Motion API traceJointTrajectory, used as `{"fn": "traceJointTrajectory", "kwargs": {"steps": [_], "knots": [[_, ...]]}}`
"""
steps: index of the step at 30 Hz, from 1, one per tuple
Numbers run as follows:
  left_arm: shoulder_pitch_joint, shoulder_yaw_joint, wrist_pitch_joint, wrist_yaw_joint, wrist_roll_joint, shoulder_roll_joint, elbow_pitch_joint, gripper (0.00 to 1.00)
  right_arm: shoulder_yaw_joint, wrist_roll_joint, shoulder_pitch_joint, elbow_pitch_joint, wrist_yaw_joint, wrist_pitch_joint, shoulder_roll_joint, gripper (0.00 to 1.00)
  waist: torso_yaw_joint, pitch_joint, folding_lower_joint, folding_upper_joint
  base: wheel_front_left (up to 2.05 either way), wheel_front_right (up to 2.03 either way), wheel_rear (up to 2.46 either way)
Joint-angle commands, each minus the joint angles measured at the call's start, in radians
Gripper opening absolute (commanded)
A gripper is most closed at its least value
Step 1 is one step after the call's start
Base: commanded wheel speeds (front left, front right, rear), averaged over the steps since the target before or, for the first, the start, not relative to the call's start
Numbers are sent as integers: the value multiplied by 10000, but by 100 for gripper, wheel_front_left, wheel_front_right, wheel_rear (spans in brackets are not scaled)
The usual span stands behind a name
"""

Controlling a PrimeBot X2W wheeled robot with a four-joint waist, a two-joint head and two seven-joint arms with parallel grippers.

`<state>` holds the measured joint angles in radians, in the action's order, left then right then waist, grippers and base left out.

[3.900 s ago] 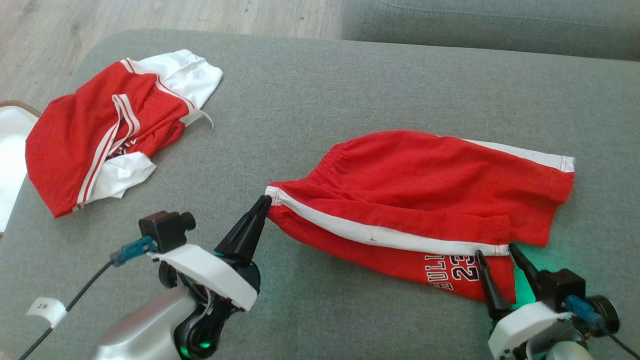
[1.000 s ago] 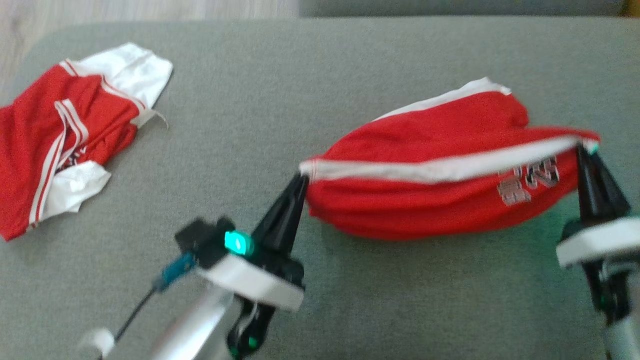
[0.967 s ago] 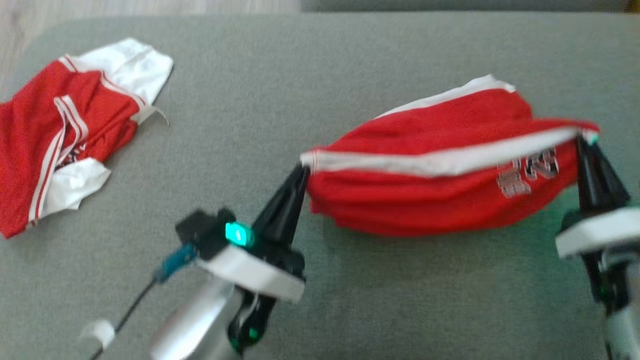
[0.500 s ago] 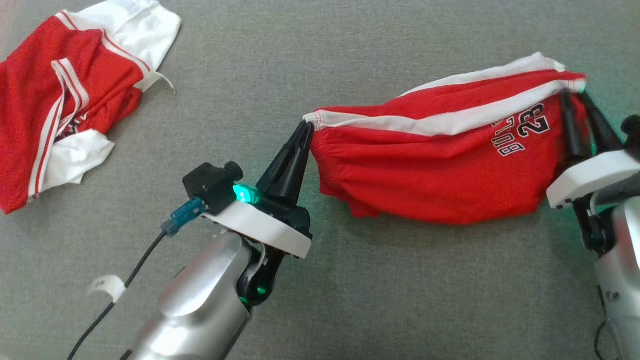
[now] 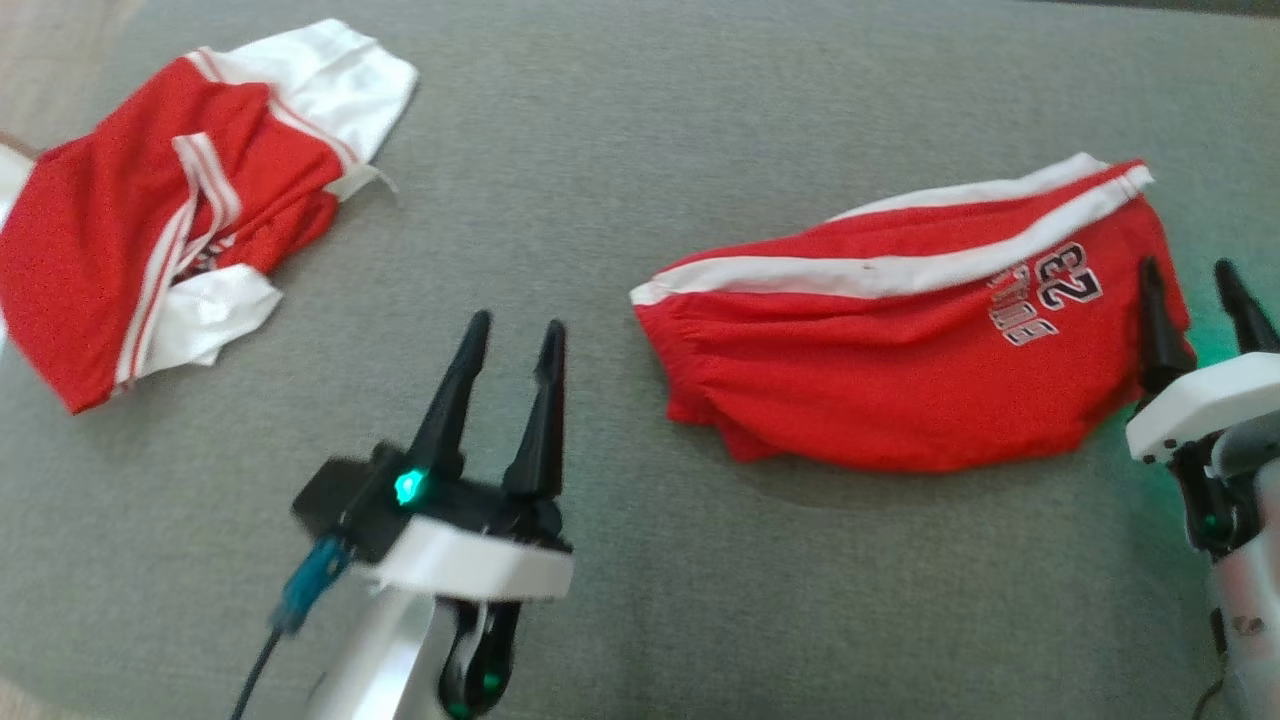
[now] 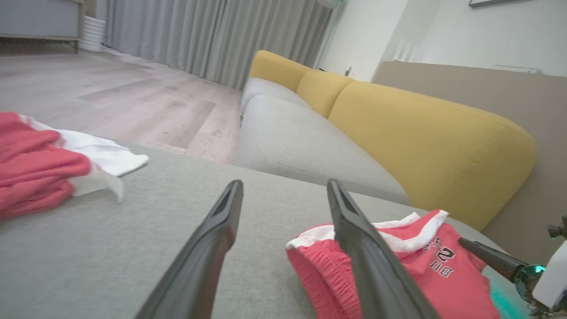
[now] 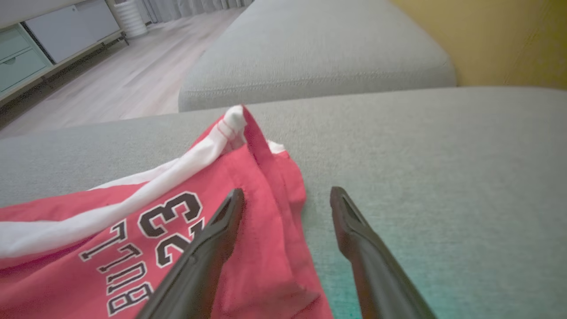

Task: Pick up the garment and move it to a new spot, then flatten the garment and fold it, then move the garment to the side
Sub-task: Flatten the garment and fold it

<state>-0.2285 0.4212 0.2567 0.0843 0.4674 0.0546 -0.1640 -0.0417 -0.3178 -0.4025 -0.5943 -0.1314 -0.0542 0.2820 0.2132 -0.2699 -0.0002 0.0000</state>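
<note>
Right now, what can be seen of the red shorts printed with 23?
The red shorts look like thin mesh jersey fabric, with a white side stripe, a gathered waistband at the robot's left end and black-and-white "23" lettering near the right end. They lie bunched and slightly rumpled on the grey cushion. The open left hand is apart from them; the open right hand straddles their right edge, contact unclear.

Living room, domestic.
Yellow-backed sofa at 2 o'clock, grey curtains at 11, pale wood floor at 10, low cabinet.
</note>
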Motion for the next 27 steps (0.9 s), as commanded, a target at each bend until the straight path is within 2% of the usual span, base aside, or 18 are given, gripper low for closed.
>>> {"fn": "traceJointTrajectory", "kwargs": {"steps": [1,5,8,13,14,15,16,21,27], "knots": [[43,-487,51,-108,-300,11,607,100,146,-172,-267,96,7,180,69,100,270,149,2,0,0,0,0],[822,-563,51,-348,-1152,-33,1464,100,-84,-715,-407,-845,7,1006,192,100,768,403,2,0,0,0,0],[1195,-381,51,-493,-1535,-38,1906,100,-435,-836,-471,-1559,7,1239,364,100,1100,584,2,0,0,0,0],[1554,-291,51,-636,-1695,-41,2174,100,-686,-1154,-612,-2513,7,1513,223,100,1417,814,2,0,0,0,0],[1594,-315,51,-645,-1697,-41,2176,100,-570,-1329,-612,-2589,7,1678,132,66,1427,860,2,0,0,0,0],[1594,-315,51,-645,-1697,-41,2176,100,-570,-1329,-612,-2589,7,1678,132,66,1427,860,2,0,0,0,0],[1630,-347,51,-651,-1691,-41,2175,100,-453,-1506,-605,-2614,7,1792,71,0,1414,904,2,0,0,0,0],[1769,-611,51,-683,-1729,-42,2250,100,-131,-1985,-552,-2472,7,1418,89,0,1009,1099,2,0,0,0,0],[1841,-787,51,-474,-1984,-42,2139,100,-64,-2021,-552,-2488,7,936,564,0,109,1287,2,0,0,0,0]]}}
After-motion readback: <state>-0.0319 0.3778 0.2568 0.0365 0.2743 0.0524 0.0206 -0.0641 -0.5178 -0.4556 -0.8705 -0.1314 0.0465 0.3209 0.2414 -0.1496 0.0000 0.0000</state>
